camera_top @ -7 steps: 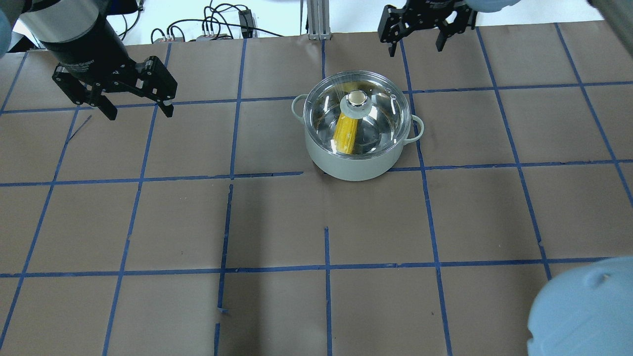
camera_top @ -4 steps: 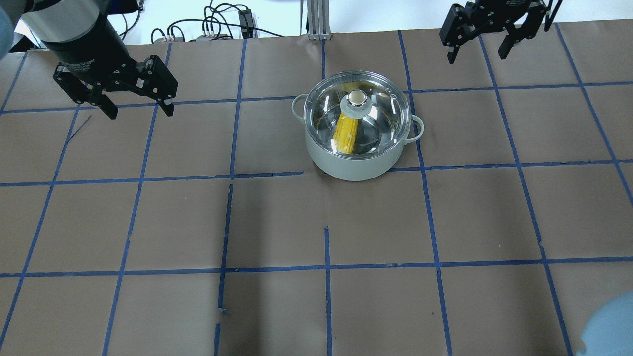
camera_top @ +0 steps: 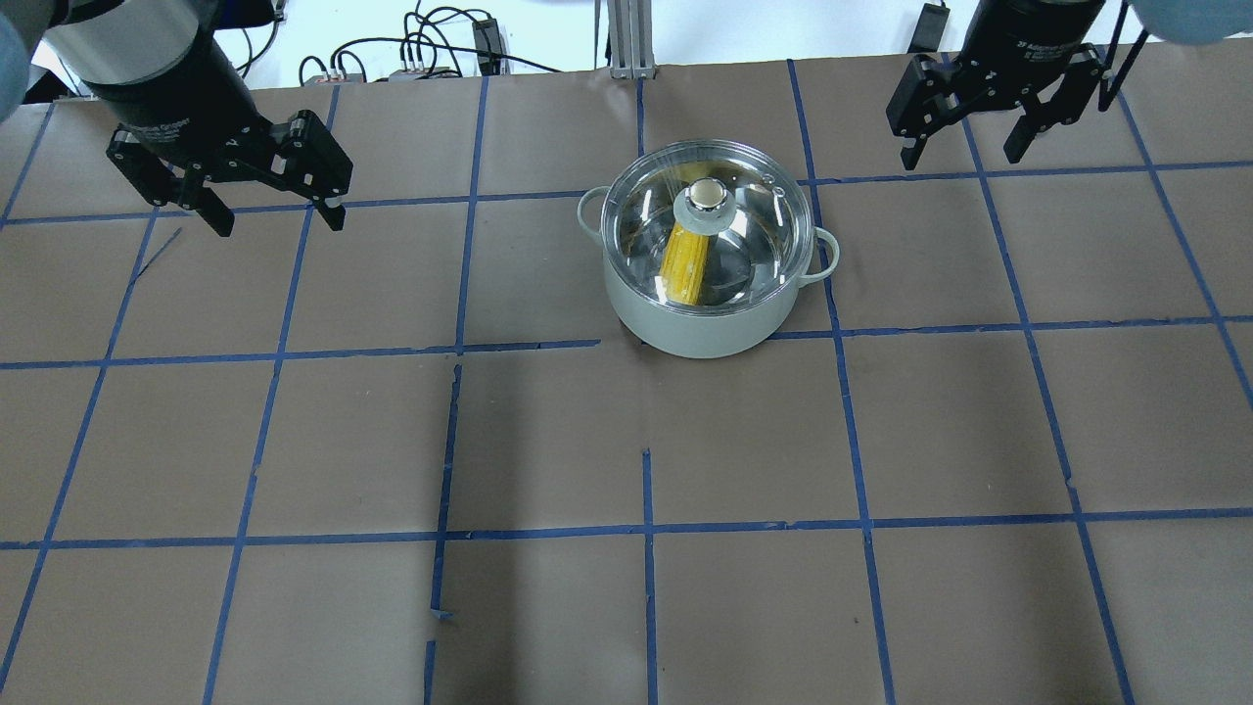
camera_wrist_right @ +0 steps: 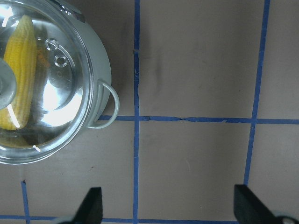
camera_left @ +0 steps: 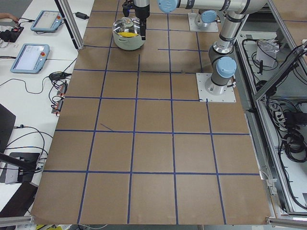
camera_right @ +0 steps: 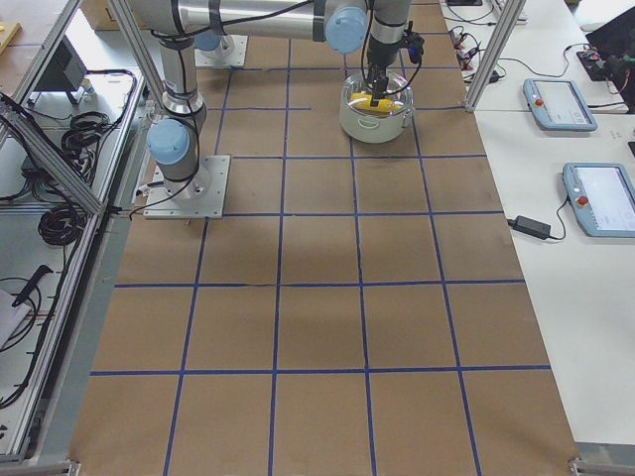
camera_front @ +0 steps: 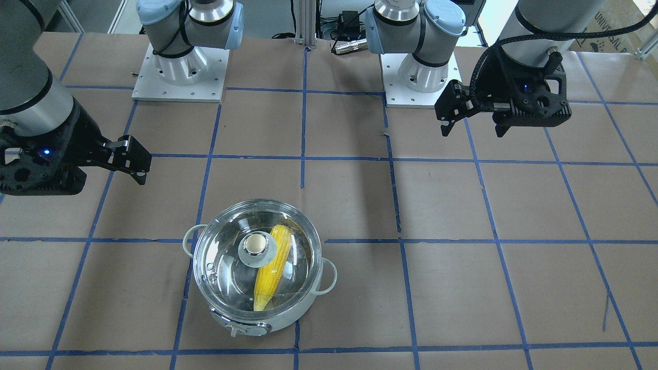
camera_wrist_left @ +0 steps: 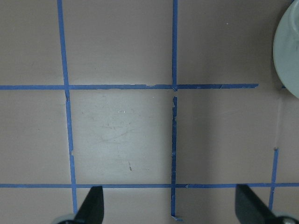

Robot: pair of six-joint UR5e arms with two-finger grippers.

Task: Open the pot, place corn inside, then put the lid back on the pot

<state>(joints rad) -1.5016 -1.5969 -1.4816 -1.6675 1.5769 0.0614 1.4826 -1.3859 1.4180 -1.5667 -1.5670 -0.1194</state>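
Pot (camera_top: 700,328) check, nearest arm first: my right gripper (camera_top: 961,157) hangs over the table (camera_top: 548,441), off to the pot's right and toward the far edge. It's well apart from the pot.
Right jaws: spread wide and holding nothing. Both fingers (camera_wrist_right: 93,205) sit at the bottom corners of my right wrist view with just brown paper between them.
Other side: my left gripper (camera_top: 279,227) is up in the air too, well off to the pot's left and farther from it than the right one.
Left jaws: also spread wide and empty. The fingertips (camera_wrist_left: 93,205) are at the bottom corners of that wrist view, and only a sliver of the pot's pale side shows at the top right edge.
On top: the lid (camera_top: 754,225) sits flat on the pot. It's clear glass with its knob (camera_top: 707,199) in the middle, and it covers the whole rim.
Inside: the corn (camera_top: 685,264) lies on the steel bottom under the lid, one end tucked under the knob when seen from above.
Where it stands: upright in the far half of the table, a bit right of centre, just beside a crossing of blue tape lines (camera_top: 646,534).
Handles (camera_top: 827,257): one small loop on each side.
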